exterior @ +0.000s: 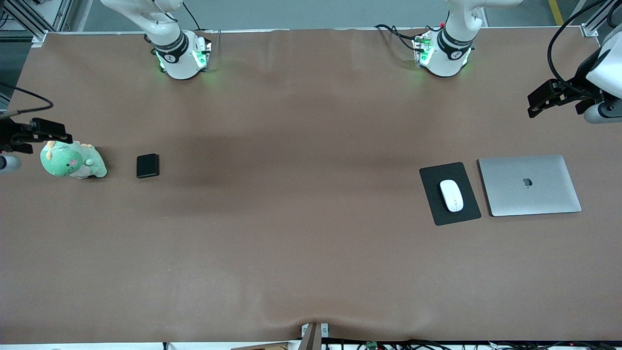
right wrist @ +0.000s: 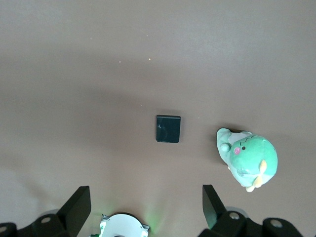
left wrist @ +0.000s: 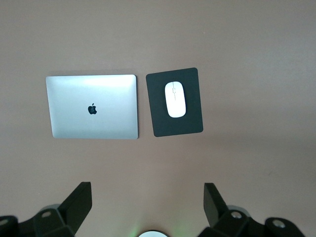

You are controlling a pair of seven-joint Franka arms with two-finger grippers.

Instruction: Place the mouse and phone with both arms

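White mouse [exterior: 451,195] lies on a black pad [exterior: 449,193] beside the laptop [exterior: 529,184]; the phone [exterior: 147,166] lies beside a plush toy [exterior: 73,160]. Left hand [left wrist: 148,202] and right hand [right wrist: 145,202], both spread apart, hang high above these. Risk: the glossy mouse may slip; the toy may be nudged.

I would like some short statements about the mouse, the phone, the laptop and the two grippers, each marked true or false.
1. The mouse lies on the mouse pad. True.
2. The laptop is open. False: its lid is closed.
3. The phone lies beside the green plush toy. True.
4. The left gripper holds the mouse. False: it is open and empty.
5. The right gripper is shut on the phone. False: it is open, above the table.
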